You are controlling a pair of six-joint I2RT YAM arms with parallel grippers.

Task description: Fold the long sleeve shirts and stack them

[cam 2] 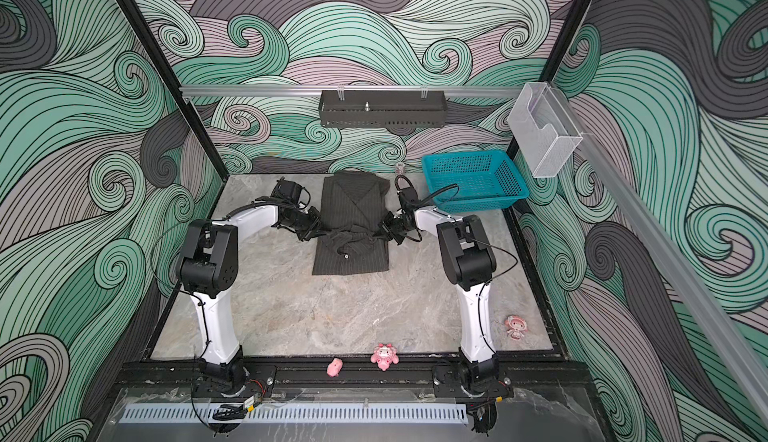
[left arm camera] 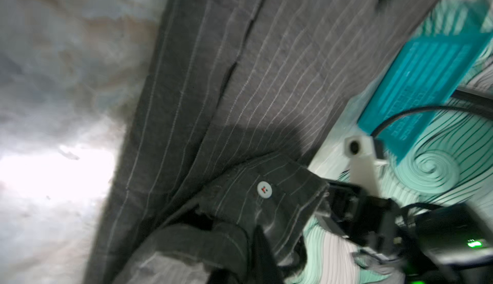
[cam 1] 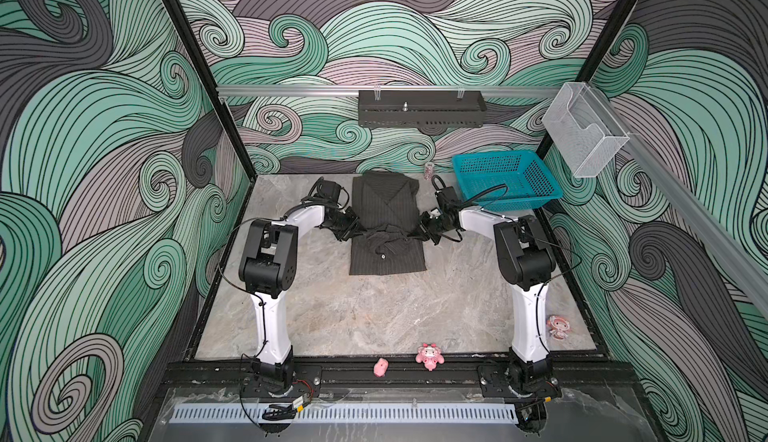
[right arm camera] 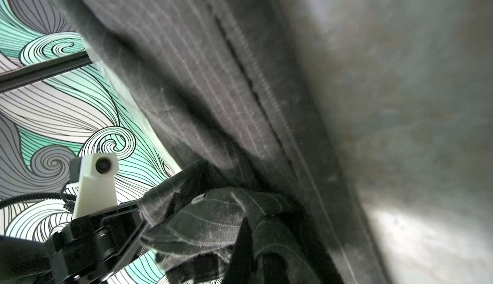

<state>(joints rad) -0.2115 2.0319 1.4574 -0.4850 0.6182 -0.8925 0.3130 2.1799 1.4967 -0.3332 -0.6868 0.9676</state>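
Left claw (cam 1: 356,233) at 9 o'clock edge of shirt (cam 1: 384,205), right claw (cam 1: 413,235) at 3 o'clock | both amid bunched sleeves (cam 1: 384,239), opening and grip cannot be told | shirt lies at worktop (cam 1: 374,315) 12 o'clock.

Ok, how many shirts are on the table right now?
1: the dark pinstriped shirt lies at the far middle of the table, with the left tool and right tool at its sides. Its folds could hide another beneath.
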